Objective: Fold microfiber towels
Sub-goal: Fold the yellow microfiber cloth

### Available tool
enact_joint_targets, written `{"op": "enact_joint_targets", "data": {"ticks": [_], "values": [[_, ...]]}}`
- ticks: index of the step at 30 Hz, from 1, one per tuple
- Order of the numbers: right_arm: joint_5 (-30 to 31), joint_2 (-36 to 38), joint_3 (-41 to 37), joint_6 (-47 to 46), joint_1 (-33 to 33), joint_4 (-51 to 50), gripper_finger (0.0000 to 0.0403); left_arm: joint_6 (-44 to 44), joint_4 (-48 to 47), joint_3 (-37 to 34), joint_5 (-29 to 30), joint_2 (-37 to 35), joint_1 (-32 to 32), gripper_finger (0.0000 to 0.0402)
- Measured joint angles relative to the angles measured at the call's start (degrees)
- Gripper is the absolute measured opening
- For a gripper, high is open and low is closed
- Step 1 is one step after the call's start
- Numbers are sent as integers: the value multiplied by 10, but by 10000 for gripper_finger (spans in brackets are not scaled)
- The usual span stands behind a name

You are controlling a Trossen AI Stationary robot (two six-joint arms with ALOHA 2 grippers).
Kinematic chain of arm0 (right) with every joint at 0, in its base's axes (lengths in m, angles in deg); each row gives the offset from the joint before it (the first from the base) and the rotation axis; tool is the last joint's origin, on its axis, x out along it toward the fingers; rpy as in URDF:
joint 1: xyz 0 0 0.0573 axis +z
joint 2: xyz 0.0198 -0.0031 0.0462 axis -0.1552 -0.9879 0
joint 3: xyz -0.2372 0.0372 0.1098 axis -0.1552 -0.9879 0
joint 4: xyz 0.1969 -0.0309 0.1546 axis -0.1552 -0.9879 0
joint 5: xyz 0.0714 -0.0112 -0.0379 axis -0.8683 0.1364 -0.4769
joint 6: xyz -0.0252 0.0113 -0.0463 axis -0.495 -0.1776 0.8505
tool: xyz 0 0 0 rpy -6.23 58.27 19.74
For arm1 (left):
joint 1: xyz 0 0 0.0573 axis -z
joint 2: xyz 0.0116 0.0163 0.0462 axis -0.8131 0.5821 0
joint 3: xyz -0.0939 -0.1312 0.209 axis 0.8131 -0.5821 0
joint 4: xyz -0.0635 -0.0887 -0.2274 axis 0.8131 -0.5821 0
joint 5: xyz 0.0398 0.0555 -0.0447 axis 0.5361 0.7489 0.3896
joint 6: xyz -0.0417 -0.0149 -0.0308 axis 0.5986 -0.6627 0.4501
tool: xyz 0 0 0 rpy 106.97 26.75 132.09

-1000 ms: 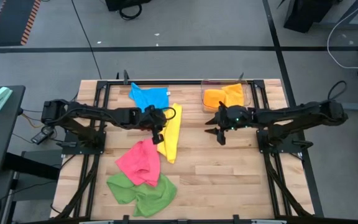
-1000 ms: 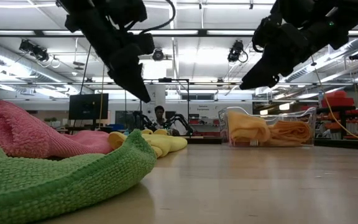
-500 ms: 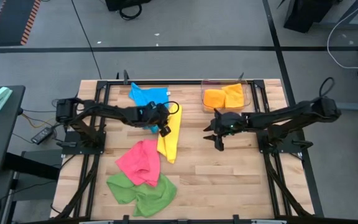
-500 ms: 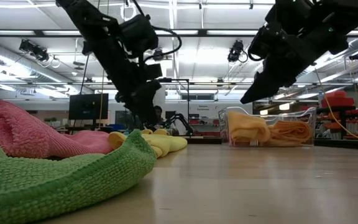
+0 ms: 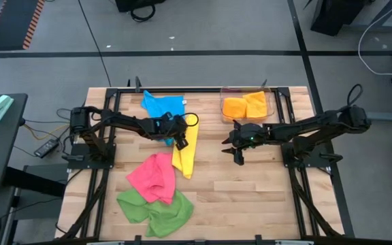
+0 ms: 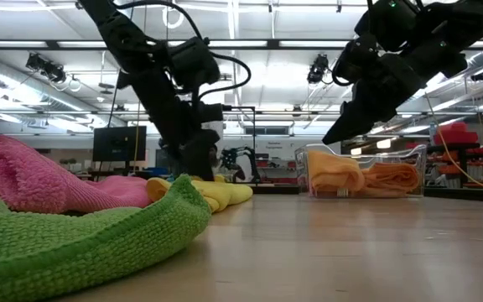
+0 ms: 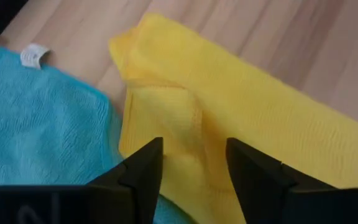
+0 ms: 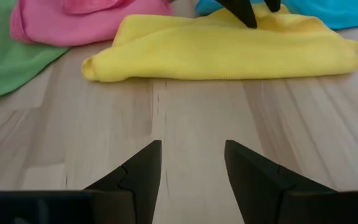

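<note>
A yellow towel (image 5: 186, 153), folded into a long strip, lies on the wooden table with its far end beside a flat blue towel (image 5: 163, 105). My left gripper (image 7: 191, 146) is open, pointing down at the strip's far end (image 7: 185, 118), one finger on either side of a raised fold. A crumpled pink towel (image 5: 153, 177) lies partly on a green towel (image 5: 156, 209) at the near left. My right gripper (image 5: 237, 152) hangs open above bare table, right of the yellow towel (image 8: 222, 46). Orange towels (image 5: 245, 105) fill a clear bin. My left gripper comes at the yellow towel's far end (image 7: 194, 134) slanting down from the table's left, its open fingers (image 8: 246, 14) right at the cloth. I cannot tell whether they touch it. The towel lies flat on the table.
The clear bin (image 5: 271, 102) stands at the far edge, right of centre. Dark frame rails (image 5: 111, 116) run along the table's left and right sides. Bare wood (image 5: 250, 197) stretches across the near right. In the low view the room behind shows monitors and another robot arm.
My left gripper has gone down and a little toward the far right onto the yellow towel's far end, and it has opened. My right gripper has sunk slightly. The towels lie as before.
</note>
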Motion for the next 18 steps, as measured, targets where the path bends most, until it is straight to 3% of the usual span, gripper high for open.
{"op": "enact_joint_targets", "data": {"ticks": [5,12,18], "values": [[0,0,0,0,0,0,184,-23,1,0,11,-1,0,129],[0,0,0,0,0,-1,184,-55,1,0,12,-1,0,13],[0,0,0,0,0,-1,184,-67,-19,18,-7,-16,1,6]]}}
